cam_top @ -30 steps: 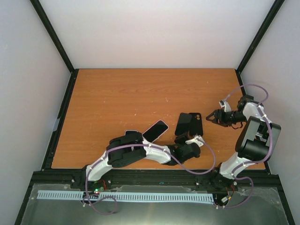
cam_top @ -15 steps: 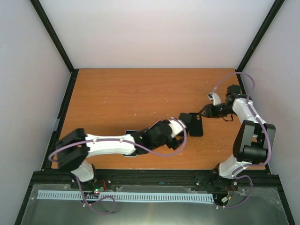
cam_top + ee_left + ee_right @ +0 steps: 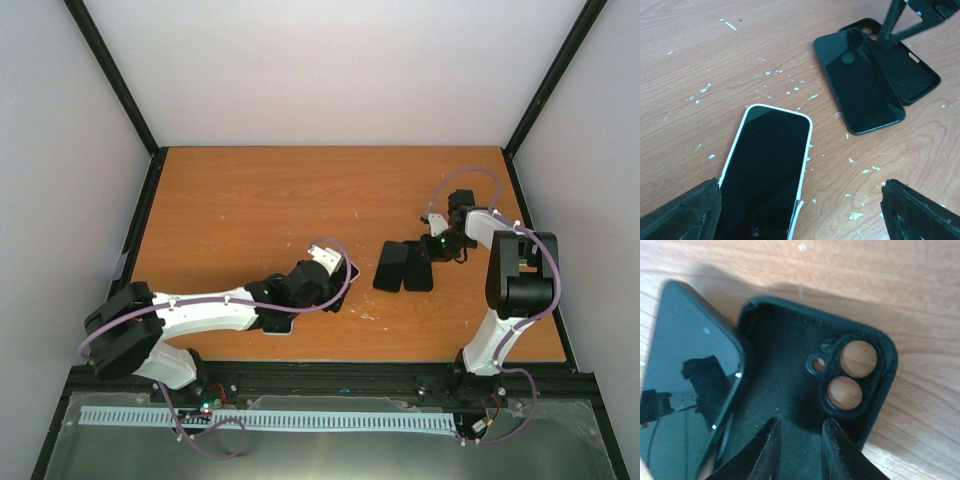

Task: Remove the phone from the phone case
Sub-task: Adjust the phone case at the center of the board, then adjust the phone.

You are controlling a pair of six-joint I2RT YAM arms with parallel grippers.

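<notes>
The right gripper (image 3: 799,440) hovers with its fingers nearly closed, a narrow gap between them and nothing held, directly over the empty black case (image 3: 805,405); the dark phone (image 3: 687,390) lies just beside it, out of the case. The left gripper (image 3: 800,215) is spread wide and empty above a white-edged phone (image 3: 767,170). Around them spreads a scuffed, white-flecked orange wooden table (image 3: 260,200), walled by plain pale panels (image 3: 340,70); no writing is legible.

Left tool (image 3: 800,210) gapes wide, held high; right tool (image 3: 799,447) nearly closed, arm reaching far forward
</notes>
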